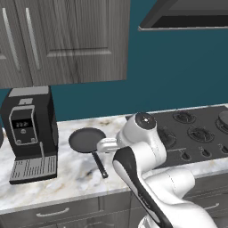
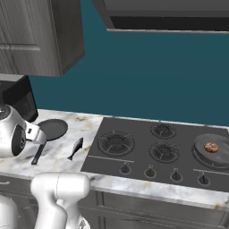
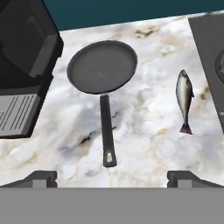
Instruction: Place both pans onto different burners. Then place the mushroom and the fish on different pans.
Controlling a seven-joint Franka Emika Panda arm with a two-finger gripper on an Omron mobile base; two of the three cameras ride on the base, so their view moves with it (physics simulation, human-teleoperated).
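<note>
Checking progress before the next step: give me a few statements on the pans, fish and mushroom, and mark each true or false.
1. One pan sits on a burner at the cooktop's right end. True.
2. The mushroom lies on the counter. False: it is in that pan.
3. The fish lies on the marble counter, between the other pan and the cooktop. True.
4. The pincer grips the pan handle. False: it is open, apart from it.

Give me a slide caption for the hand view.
Open hand above the marble counter, with an empty pan left of a fish.
</note>
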